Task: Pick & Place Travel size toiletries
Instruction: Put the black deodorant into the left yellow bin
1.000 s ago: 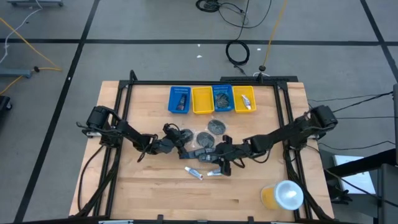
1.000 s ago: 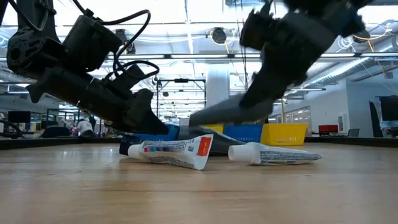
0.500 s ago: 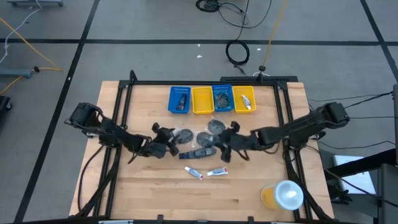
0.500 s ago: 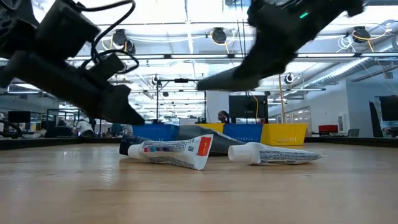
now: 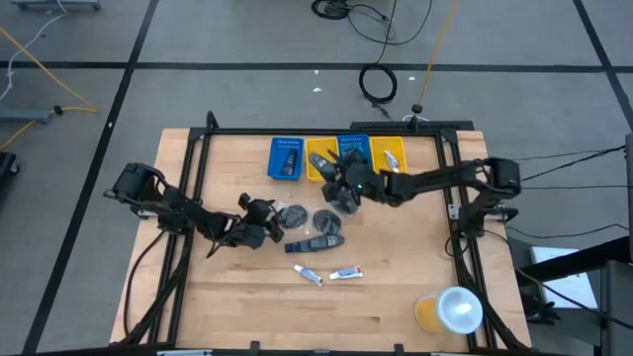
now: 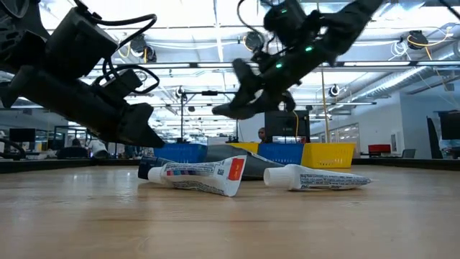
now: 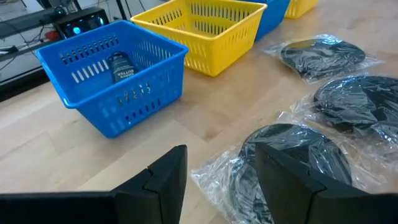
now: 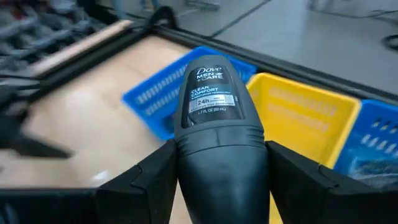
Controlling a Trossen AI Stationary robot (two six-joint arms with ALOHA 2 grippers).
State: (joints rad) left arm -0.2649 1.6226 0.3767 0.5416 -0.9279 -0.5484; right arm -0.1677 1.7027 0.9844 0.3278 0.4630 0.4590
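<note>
Already off the desk [image 5: 247, 307] a second ago: dark deodorant bottle [image 8: 216, 134], clamped between right fingers [image 8: 298, 171], now carried up over the bin row, near the first yellow bin [image 5: 321, 160]. Left gripper [image 7: 217, 180] pulled back, fingers apart and empty, bagged dark disc [image 7: 292, 158] just ahead of them. Progress, judging by layout: partly done. One bottle in the left blue bin [image 7: 112, 74], items in two other bins. Left on desk: three bagged discs, two white tubes [image 6: 194, 176], one dark item.
</note>
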